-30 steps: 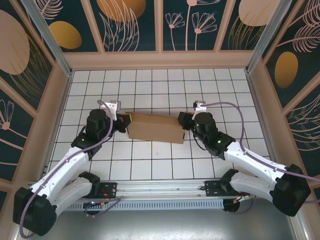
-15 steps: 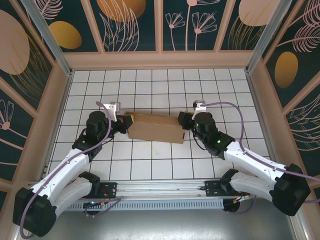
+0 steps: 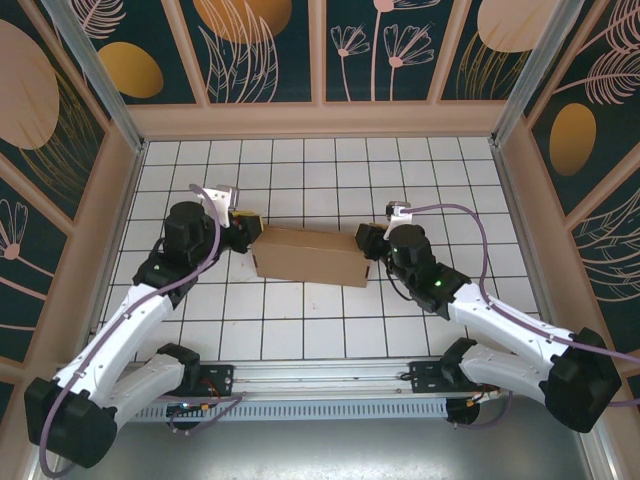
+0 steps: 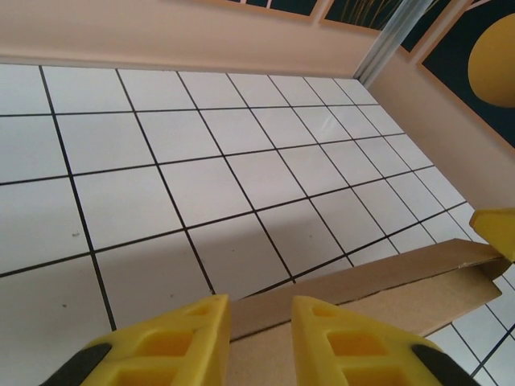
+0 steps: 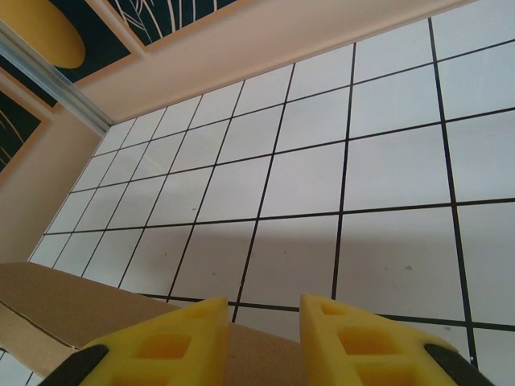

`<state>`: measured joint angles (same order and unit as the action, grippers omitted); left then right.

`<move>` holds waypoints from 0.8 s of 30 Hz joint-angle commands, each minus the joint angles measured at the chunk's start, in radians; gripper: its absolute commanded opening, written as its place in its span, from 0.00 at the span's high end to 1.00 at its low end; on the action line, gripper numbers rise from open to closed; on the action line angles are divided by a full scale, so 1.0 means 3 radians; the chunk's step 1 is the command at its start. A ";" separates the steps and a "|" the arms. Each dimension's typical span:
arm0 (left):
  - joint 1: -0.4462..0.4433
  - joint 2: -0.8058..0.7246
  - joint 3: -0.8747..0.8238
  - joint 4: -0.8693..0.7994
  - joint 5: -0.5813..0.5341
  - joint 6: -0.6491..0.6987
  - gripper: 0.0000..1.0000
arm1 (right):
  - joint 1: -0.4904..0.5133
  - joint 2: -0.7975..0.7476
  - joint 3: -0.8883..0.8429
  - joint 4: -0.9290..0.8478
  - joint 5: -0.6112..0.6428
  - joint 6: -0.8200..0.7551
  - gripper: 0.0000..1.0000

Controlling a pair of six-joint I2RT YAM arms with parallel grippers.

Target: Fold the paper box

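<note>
- Currently the paper box (image 3: pixel 308 255) lies at the centre of the top view on the white tiled table (image 3: pixel 300 330), long axis running left to right, between the two grippers.
- Progress, as a judgement: the cardboard reads as a shallow rectangular body with a front wall standing, so the main folds appear done. Seating the end flaps and tabs appears to be what is left; the slots are too small to check.
- Contents: nothing is seen in the box. Its interior is largely hidden in the top view; the left wrist view shows only bare cardboard (image 4: pixel 402 281) at lower right.
- Left gripper (image 3: pixel 247 225): sits just beside the box's left end. Its yellow fingers (image 4: pixel 169 342) stand parted by a narrow gap, with a wall edge crossing behind the gap and no pinch evident; treat as released.
- Right gripper (image 3: pixel 366 240): sits against the box's right end. Its fingers (image 5: pixel 354 338) are parted over cardboard (image 5: pixel 48 305) at lower left; whether they clamp it cannot be told.
</note>
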<state>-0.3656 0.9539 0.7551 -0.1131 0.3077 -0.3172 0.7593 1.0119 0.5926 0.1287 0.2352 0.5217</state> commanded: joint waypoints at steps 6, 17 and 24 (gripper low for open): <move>0.0212 0.0237 0.0249 -0.0584 0.0227 0.0340 0.72 | 0.0019 0.0017 -0.0190 -0.0536 -0.0007 -0.0110 0.71; 0.0225 0.0453 -0.0015 0.0064 0.0860 0.0026 0.81 | -0.0020 0.0041 -0.0211 -0.0505 -0.0037 -0.0163 0.71; 0.0227 0.0335 -0.0163 0.0281 0.1012 -0.0198 0.77 | -0.0045 0.0060 -0.0191 -0.0513 -0.0057 -0.0195 0.71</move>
<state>-0.2802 1.0740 0.7322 -0.0700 0.4744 -0.3309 0.7410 0.9974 0.5793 0.1242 0.2459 0.4797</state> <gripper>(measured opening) 0.220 0.290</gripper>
